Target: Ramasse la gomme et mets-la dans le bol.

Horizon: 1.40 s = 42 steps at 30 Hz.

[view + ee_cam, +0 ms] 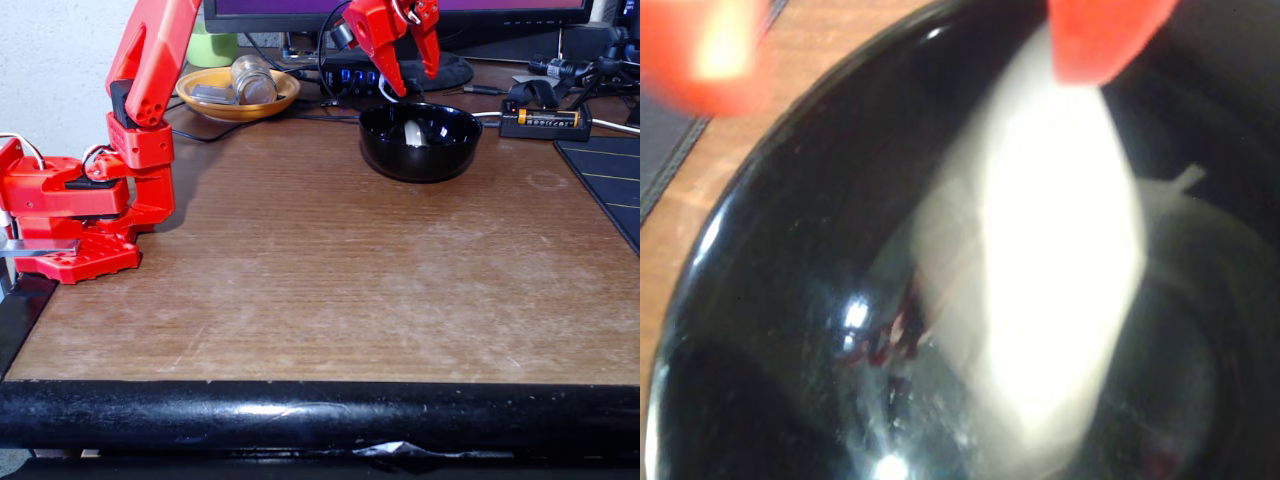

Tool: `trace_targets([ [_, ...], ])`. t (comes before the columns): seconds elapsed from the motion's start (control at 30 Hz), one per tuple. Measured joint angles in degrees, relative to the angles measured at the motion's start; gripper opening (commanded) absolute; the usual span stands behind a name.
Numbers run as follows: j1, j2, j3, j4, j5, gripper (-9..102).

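In the fixed view the red arm's base [70,215] sits at the left edge of a worn wooden table [330,290], and the arm rises out of the top of the picture before coming back down at the far centre. There the gripper [412,72] hangs just above the bol [420,142], its two red fingers spread apart and pointing down toward the bowl's far rim, with nothing between them.

The gomme [414,132] is dropping into the bol, a small pale oblong against the glossy black inner wall, a little left of the bowl's centre. In the wrist view the gomme [1050,270] appears as a large bright white smear across the dark interior of the bol [770,300] (the blur is strong, so its outline and exact pose cannot be made out). Two red fingertips [1105,35] enter from the top edge of that view, one at the upper left and one at the upper right; whether the right one touches the eraser cannot be told from the blur.

Farther back and to the left in the fixed view, a shallow orange-yellow dish [215,105] holds a glass jar [252,80] lying on its side. To the right of the bol, a black holder with a yellow battery [547,118] lies near the far edge, and a dark mat [610,180] covers the right side of the table. A black padded rail [320,415] runs along the near edge.
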Motion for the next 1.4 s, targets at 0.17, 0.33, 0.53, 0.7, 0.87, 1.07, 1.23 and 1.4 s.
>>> trace_targets([
  [0.17,0.0,0.0,0.0,0.0,-1.05,-6],
  [0.33,0.0,0.09,0.0,0.53,-1.76,-6],
  [0.53,0.35,5.71,2.29,3.25,-2.81,-6],
  [0.7,1.23,15.47,10.99,3.96,-2.9,-6],
  [0.87,4.31,26.72,22.76,2.29,-4.22,-6],
  [1.07,8.0,37.44,39.46,-3.6,-6.5,-6],
  [1.23,10.46,45.97,50.63,-5.8,-7.29,-6],
  [1.4,13.8,52.82,58.18,-7.03,-8.79,-6],
])
